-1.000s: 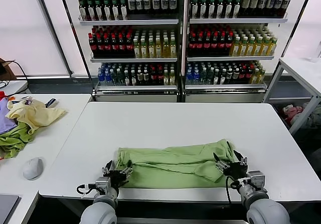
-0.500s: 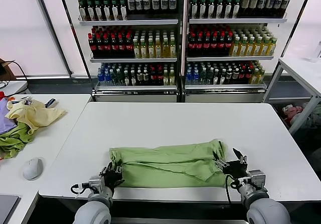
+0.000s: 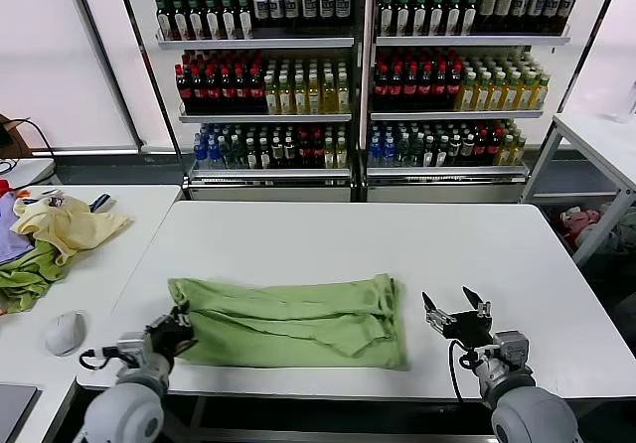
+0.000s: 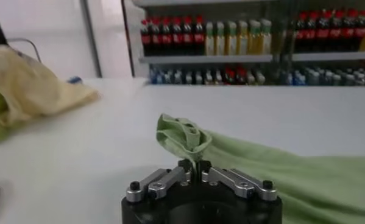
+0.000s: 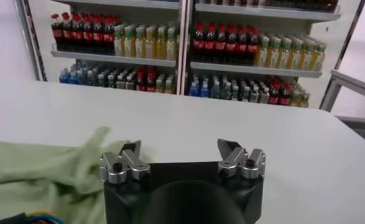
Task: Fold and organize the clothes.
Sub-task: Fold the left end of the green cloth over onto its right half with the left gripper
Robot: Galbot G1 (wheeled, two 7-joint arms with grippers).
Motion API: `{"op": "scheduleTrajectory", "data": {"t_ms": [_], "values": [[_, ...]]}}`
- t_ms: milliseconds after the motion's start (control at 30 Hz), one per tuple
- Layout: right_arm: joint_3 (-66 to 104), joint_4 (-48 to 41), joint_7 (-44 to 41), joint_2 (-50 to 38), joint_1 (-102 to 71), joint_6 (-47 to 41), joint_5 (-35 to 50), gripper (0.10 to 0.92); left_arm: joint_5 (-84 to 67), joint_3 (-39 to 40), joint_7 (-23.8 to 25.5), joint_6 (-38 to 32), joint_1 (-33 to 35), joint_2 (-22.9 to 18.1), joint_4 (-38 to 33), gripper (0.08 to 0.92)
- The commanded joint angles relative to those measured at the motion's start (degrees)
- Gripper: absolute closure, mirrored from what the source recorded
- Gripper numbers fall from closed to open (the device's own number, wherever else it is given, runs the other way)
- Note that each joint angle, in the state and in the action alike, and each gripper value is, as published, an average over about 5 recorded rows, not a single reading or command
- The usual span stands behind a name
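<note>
Left pincer (image 4: 194,165) clenched on corner of green polo shirt (image 3: 288,321) (lying folded on the white desk (image 3: 348,239), near front edge); right pincer (image 3: 454,317) released, beside shirt, not touching

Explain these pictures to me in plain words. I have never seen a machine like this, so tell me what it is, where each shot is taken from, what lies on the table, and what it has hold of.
This is a two-armed robot standing at a white table. The wide picture comes from a camera on its head, looking down at its work. The other two come from cameras on its wrists, each looking out past that arm's own pincer.

A light green shirt lies flat across the table, roughly folded into a long band. The left pincer is shut on one bunched end of it, at the table's near edge. The right pincer stands open beside the shirt's other end, holding nothing.

On the side table to the left lie a pale yellow garment, a darker green cloth and a computer mouse. Behind stand shelves of drink bottles.
</note>
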Motion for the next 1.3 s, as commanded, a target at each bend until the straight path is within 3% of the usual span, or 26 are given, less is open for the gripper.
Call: {"op": "scheduleTrajectory", "data": {"t_ms": [33, 300, 467, 733, 1000, 1300], "values": [[-0.12, -0.41, 0.01, -0.12, 0.72, 0.02, 0.00, 0.203, -16.12, -12.07, 0.66, -1.57, -1.56, 5.73, -5.54, 0.874], [0.13, -0.43, -0.13, -0.31, 1.08, 0.17, 0.02, 0.203, -32.44, -3.90, -0.33, -1.05, -3.80, 0.69, -12.83, 0.874], [0.11, -0.39, -0.14, -0.18, 1.07, 0.27, -0.05, 0.203, -31.61, 3.25, -2.24, 1.15, -7.41, -1.19, -11.52, 0.874], [-0.39, -0.20, -0.12, 0.17, 1.50, 0.27, -0.38, 0.203, -16.68, 16.62, -6.27, 6.74, -13.46, 2.05, -7.46, 0.874], [-0.45, -0.24, -0.10, 0.76, 1.44, 0.25, -0.82, 0.203, -19.56, 26.93, -10.20, 6.80, -20.59, 2.95, -4.77, 0.874], [-0.38, -0.44, -0.10, 1.01, 1.82, 0.23, -0.89, 0.203, -29.93, 32.28, -12.01, 5.04, -22.34, 2.25, -6.41, 0.874]]}}
